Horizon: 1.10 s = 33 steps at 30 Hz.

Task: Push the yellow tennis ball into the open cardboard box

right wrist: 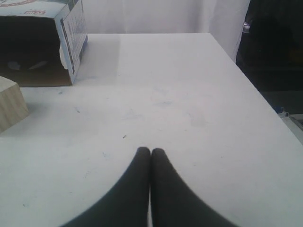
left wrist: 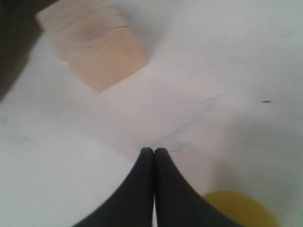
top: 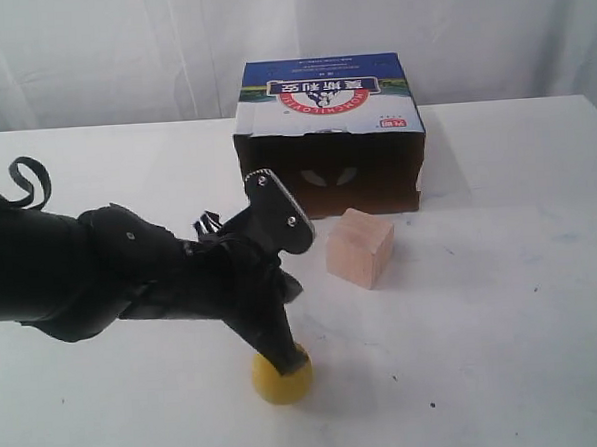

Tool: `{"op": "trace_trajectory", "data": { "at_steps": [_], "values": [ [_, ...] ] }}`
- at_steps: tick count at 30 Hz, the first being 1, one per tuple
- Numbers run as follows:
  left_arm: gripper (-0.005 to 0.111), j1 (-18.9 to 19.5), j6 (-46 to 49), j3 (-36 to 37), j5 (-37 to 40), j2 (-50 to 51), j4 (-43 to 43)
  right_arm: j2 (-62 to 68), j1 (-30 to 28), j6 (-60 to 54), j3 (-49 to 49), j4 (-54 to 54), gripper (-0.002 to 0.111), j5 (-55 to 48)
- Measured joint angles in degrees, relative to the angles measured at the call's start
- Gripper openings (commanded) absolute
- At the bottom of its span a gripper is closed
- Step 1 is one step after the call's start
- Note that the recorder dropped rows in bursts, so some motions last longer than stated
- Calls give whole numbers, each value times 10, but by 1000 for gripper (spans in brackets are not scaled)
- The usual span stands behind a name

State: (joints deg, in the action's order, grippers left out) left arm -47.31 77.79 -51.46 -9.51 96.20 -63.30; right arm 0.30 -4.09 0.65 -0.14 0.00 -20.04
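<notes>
The yellow tennis ball lies on the white table near the front, and shows as a yellow patch in the left wrist view. My left gripper is shut with nothing in it, and its tips are in the air, higher than the ball's top. The open cardboard box, blue on top with a dark inside, stands at the back with its opening toward the ball; its corner shows in the right wrist view. My right gripper is shut over bare table and is outside the exterior view.
A pale wooden cube sits between the ball and the box mouth, a little to the right; it appears too as the cube and the cube in the wrist views. The table's right edge drops off.
</notes>
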Motion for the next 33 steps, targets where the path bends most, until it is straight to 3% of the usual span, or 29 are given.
{"op": "trace_trajectory", "data": {
  "at_steps": [3,7,12,15,17,23,33],
  "values": [
    [0,1,-65,4,-84,6,40,0,0,0,0,0,0,0],
    [0,1,-275,58,-170,5,168,0,0,2,0,0,0,0],
    [0,-24,-612,240,-370,-38,317,0,0,5,0,0,0,0],
    [0,-34,-752,345,-485,-75,395,0,0,6,0,0,0,0],
    [0,-34,-805,386,-513,-85,458,0,0,6,0,0,0,0],
    [0,-35,-849,406,-513,-82,622,0,0,6,0,0,0,0],
    [0,-35,-855,297,-457,-19,710,0,0,6,0,0,0,-4]
  ]
}}
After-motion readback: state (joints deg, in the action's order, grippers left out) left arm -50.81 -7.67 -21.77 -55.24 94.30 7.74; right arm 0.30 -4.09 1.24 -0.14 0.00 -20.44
